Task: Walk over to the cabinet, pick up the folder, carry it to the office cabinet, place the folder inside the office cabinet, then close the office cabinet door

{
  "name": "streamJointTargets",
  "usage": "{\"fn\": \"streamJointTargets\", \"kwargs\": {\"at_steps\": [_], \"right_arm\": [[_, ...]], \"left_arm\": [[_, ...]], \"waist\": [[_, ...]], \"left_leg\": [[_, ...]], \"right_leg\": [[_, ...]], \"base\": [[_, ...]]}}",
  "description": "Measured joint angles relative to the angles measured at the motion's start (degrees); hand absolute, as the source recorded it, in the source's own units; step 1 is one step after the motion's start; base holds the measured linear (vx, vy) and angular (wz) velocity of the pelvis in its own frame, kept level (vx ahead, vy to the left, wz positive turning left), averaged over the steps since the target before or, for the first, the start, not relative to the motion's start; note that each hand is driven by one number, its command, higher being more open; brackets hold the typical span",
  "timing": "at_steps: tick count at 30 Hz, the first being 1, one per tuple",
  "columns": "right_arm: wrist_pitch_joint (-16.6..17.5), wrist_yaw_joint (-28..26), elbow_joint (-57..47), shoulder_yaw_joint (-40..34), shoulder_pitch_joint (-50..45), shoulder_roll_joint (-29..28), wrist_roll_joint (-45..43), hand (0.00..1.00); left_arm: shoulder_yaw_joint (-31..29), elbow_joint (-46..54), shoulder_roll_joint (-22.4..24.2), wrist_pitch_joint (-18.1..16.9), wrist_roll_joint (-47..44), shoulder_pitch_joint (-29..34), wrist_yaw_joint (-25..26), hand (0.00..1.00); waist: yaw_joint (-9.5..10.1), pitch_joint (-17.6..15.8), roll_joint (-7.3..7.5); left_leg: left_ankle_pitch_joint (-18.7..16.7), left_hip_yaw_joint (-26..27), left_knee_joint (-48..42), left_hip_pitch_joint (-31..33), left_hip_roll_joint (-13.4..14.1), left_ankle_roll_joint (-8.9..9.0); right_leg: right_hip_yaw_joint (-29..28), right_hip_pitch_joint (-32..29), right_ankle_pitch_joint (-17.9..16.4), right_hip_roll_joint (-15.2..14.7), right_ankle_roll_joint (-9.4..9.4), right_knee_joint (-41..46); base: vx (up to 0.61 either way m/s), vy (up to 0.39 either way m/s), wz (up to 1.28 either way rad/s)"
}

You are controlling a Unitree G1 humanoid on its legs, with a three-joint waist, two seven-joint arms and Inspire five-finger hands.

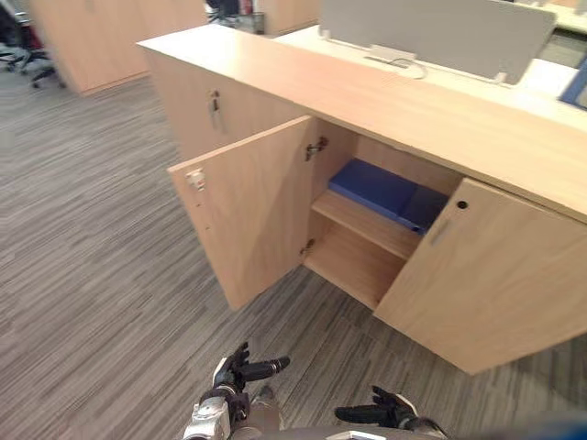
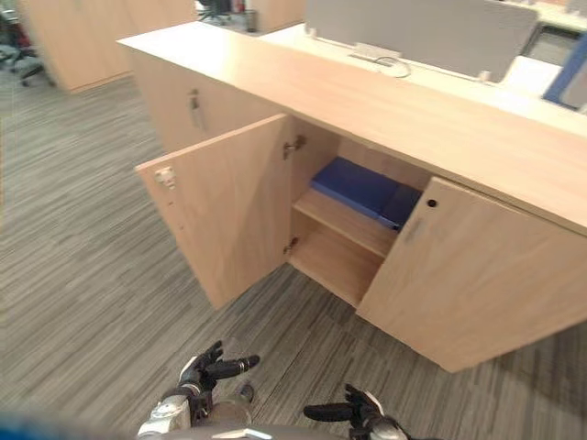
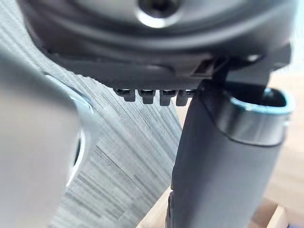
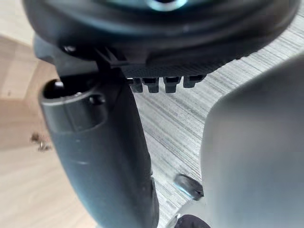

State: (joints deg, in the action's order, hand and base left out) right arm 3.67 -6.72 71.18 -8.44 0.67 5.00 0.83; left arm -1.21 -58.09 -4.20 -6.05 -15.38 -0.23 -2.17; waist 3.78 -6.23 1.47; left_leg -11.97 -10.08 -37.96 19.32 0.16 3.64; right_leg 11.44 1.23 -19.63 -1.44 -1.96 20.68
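Note:
A blue folder lies flat on the upper shelf inside the light wood office cabinet. One of the cabinet's doors stands open: the left door swings out towards me, and the right door is shut. My left hand and my right hand hang low over the carpet, well short of the cabinet. Both are empty, with relaxed fingers and their thumbs pointing at each other. The left thumb and the right thumb stand straight in the wrist views.
A shut cabinet door with a key is left of the open compartment. Behind the cabinet stands a desk with a grey partition panel. Another wooden cabinet and an office chair are at the far left. Grey striped carpet lies between me and the cabinet.

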Motion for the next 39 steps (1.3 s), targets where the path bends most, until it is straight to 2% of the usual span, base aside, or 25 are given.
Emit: {"fn": "streamJointTargets", "kwargs": {"at_steps": [1, 2, 3, 4, 5, 6, 7, 8, 10, 11, 12, 14, 16, 20, 25, 30, 32, 36, 39], "right_arm": [[-0.03, 0.01, -0.15, -0.79, -0.06, -0.01, 0.04, 1.00], [0.14, -0.01, -0.77, -2.50, -0.41, -0.06, 0.04, 1.00], [0.24, -0.01, -0.80, -5.04, -0.65, -0.08, 0.16, 1.00], [0.16, -0.03, -0.86, -6.47, -0.82, -0.05, 0.15, 1.00], [0.01, 0.01, -0.98, -9.20, -1.48, 0.10, -0.33, 1.00], [-0.11, 0.07, -0.83, -10.75, -1.93, -0.30, -1.05, 1.00], [-0.38, 0.36, -0.67, -10.75, -2.49, -0.73, -1.44, 1.00], [-0.32, 0.37, -0.81, -10.78, -2.67, -0.83, -2.05, 1.00], [-0.16, 0.42, -0.84, -12.49, -2.90, -0.99, -4.20, 1.00], [-0.16, 0.41, -0.84, -12.92, -2.91, -0.99, -4.44, 1.00], [-0.29, 0.43, -0.96, -13.52, -3.08, -0.96, -5.59, 1.00], [-0.44, 0.39, -1.62, -14.77, -3.43, -1.15, -5.53, 1.00], [-0.45, 0.41, -2.04, -15.23, -3.57, -1.49, -5.51, 1.00], [-0.45, 0.25, -3.12, -15.10, -3.88, -1.89, -5.44, 1.00], [-0.71, -0.64, -4.29, -14.73, -3.96, -0.86, -4.15, 1.00], [-1.18, -1.06, -4.69, -13.92, -6.19, -0.07, -2.07, 1.00], [-1.60, -1.39, -4.65, -13.93, -7.02, 0.02, -0.89, 1.00], [-2.45, -1.87, -4.49, -14.07, -7.80, -0.17, -0.91, 1.00], [-2.44, -2.04, -4.50, -14.09, -7.76, -0.21, -0.95, 1.00]], "left_arm": [[0.21, 1.13, -0.02, -0.04, -0.46, 0.86, 0.01, 1.00], [0.93, 3.16, -0.32, -0.07, -1.08, 1.97, -0.01, 1.00], [2.58, 4.54, -0.25, -0.04, -1.31, 2.28, -0.27, 1.00], [2.88, 5.16, 0.02, -0.04, -1.62, 2.47, -0.65, 1.00], [3.73, 6.86, 0.27, -0.04, -2.09, 3.48, -1.10, 1.00], [4.36, 8.34, 0.09, -0.07, -2.24, 3.96, -1.16, 1.00], [4.13, 9.92, 0.06, 0.06, -2.70, 5.68, -1.06, 1.00], [4.10, 10.57, 0.05, 0.20, -2.89, 6.17, -0.96, 1.00], [3.26, 14.44, 0.13, 0.35, -3.08, 8.28, -0.96, 1.00], [3.04, 15.00, 0.14, 0.37, -3.08, 8.51, -0.98, 1.00], [2.35, 17.19, 0.41, 0.38, -3.07, 9.68, -0.98, 1.00], [1.53, 20.43, 0.47, 0.44, -2.78, 11.27, -1.15, 1.00], [-0.54, 22.81, 0.45, 0.90, -1.06, 11.35, -1.56, 1.00], [-3.96, 28.94, 0.52, 1.86, 2.23, 11.32, -1.49, 1.00], [-9.55, 32.38, 0.12, 2.91, 7.76, 8.16, 0.36, 1.00], [-12.91, 32.44, -0.79, 3.60, 9.26, 3.59, 1.70, 1.00], [-14.00, 31.83, -2.13, 3.82, 9.28, 0.96, 2.67, 1.00], [-16.19, 26.78, -7.97, 4.18, 9.16, -6.27, 4.74, 1.00], [-16.14, 22.45, -11.50, 4.19, 8.66, -11.48, 4.75, 1.00]], "waist": [[-0.39, 0.00, 0.09], [-1.40, 0.11, -0.03], [-1.94, 0.09, -0.19], [-2.30, 0.00, -0.21], [-2.66, 0.09, -0.13], [-2.59, 0.15, 0.45], [-1.92, 0.54, 1.17], [-1.95, 0.75, 1.46], [-2.28, 1.44, 0.13], [-2.29, 1.51, -0.09], [-2.30, 2.01, -0.99], [-2.34, 2.45, -1.76], [-2.75, 2.15, -1.71], [-4.19, 1.91, -1.64], [-4.91, 1.00, -2.63], [-5.64, 1.09, -2.87], [-5.93, 1.14, -2.71], [-6.24, 1.00, -2.11], [-6.96, 1.04, -1.98]], "left_leg": [[-1.14, 3.53, -1.17, -0.43, 0.83, -0.26], [-2.73, 9.55, -2.09, -1.61, 2.59, -0.82], [-3.48, 15.92, 0.88, -3.71, 4.49, -2.13], [-3.48, 18.24, 3.76, -4.54, 4.52, -2.30], [-2.76, 20.54, 8.57, -5.79, 3.27, -4.00], [-1.75, 20.16, 12.28, -7.11, 1.57, -5.18], [0.35, 19.27, 15.93, -8.66, -0.56, -5.19], [1.30, 18.69, 17.50, -9.43, -1.39, -5.32], [5.33, 16.31, 24.61, -12.10, -4.26, -6.07], [5.84, 16.07, 25.55, -12.39, -4.48, -6.19], [7.79, 15.42, 29.14, -13.83, -5.07, -6.57], [10.33, 14.98, 34.01, -16.31, -5.60, -6.89], [12.56, 14.68, 38.33, -19.76, -5.93, -7.19], [14.84, 14.79, 43.23, -22.29, -6.30, -7.48], [14.82, 18.48, 43.33, -22.58, -6.18, -7.51], [14.38, 20.45, 43.35, -23.30, -5.57, -7.05], [13.94, 21.42, 43.35, -23.44, -5.34, -6.89], [13.06, 24.79, 43.34, -24.53, -4.49, -6.36], [12.88, 25.12, 43.28, -25.07, -3.71, -6.07]], "right_leg": [[0.93, 0.03, 0.03, -0.47, 0.06, -0.05], [4.07, 0.14, 0.05, -1.47, 0.10, -0.15], [7.20, 0.57, 0.09, -2.58, 0.24, 0.03], [8.74, 0.92, 0.11, -3.02, 0.44, 0.02], [11.08, 1.50, 0.43, -3.65, 1.22, -0.43], [11.71, 2.14, 0.88, -4.43, 2.02, -1.73], [12.25, 3.16, 1.88, -5.53, 3.40, -3.32], [12.58, 3.80, 2.47, -5.85, 3.76, -4.08], [13.78, 5.30, 4.61, -7.04, 5.28, -6.59], [13.89, 5.38, 4.95, -7.13, 5.34, -6.85], [13.98, 5.72, 6.26, -7.16, 5.70, -7.91], [13.93, 6.13, 7.22, -7.28, 5.87, -8.36], [13.87, 7.73, 7.69, -7.28, 6.08, -8.84], [13.24, 8.35, 7.71, -7.15, 6.12, -10.27], [9.27, 8.76, 7.49, -6.72, 6.31, -13.95], [7.24, 8.90, 7.54, -6.22, 6.23, -14.59], [6.18, 8.93, 7.76, -5.93, 6.07, -15.24], [2.53, 9.03, 8.20, -5.14, 5.63, -15.88], [2.01, 9.08, 8.57, -4.35, 5.05, -15.23]], "base": [[0.05, 0.065, 0.85], [0.05, 0.076, 1.24], [0.05, 0.083, 1.43], [0.04, 0.103, 1.62], [0.05, 0.132, 1.45], [0.07, 0.151, 1.33], [0.08, 0.112, 0.78], [0.06, 0.073, 0.57], [0.03, 0.048, 0.57], [0.00, 0.030, 0.43], [0.00, 0.023, 0.20], [0.00, 0.026, 0.12], [-0.02, 0.012, 0.00], [-0.07, 0.034, -0.08], [-0.10, 0.041, -0.36], [-0.03, -0.015, -0.21], [0.03, -0.022, -0.35], [0.09, -0.024, -0.45], [0.07, -0.052, -0.12]]}}
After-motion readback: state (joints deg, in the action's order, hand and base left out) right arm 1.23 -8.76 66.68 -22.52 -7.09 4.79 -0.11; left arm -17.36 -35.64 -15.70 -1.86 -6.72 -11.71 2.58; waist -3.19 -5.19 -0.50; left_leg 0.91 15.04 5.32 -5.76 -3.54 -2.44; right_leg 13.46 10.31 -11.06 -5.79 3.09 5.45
